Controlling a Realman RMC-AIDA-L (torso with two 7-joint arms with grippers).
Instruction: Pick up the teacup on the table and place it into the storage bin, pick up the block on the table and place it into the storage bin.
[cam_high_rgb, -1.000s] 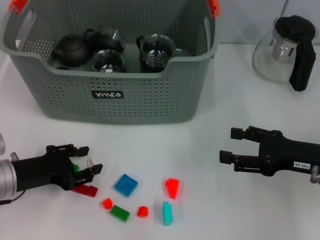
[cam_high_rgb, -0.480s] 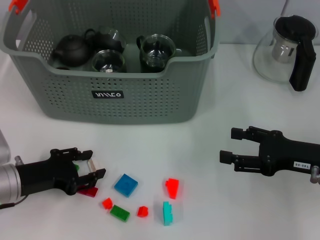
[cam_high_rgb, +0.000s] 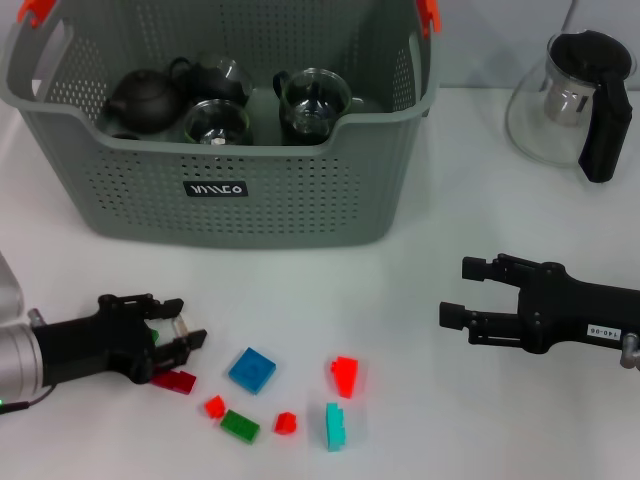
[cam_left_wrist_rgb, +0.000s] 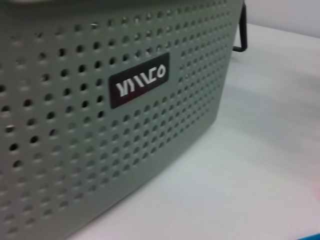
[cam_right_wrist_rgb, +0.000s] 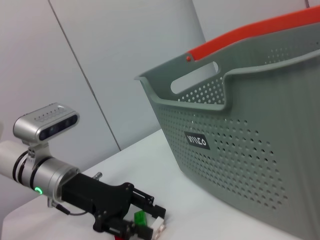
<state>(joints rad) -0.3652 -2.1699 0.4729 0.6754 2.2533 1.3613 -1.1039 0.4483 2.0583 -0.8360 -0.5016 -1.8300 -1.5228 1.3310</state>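
Note:
The grey perforated storage bin stands at the back left; it also shows in the left wrist view and the right wrist view. Inside it are a dark teapot and glass teacups. No teacup shows on the table. My left gripper lies low at the front left, open, with a small white block between its jaws; the right wrist view shows it too. A flat red block lies just in front of it. My right gripper is open and empty at the right.
Loose blocks lie at the front middle: a blue one, a green one, a teal one and three red ones. A glass teapot with a black handle stands at the back right.
My left gripper has come down slightly and stays around the white block. The right arm has not moved.

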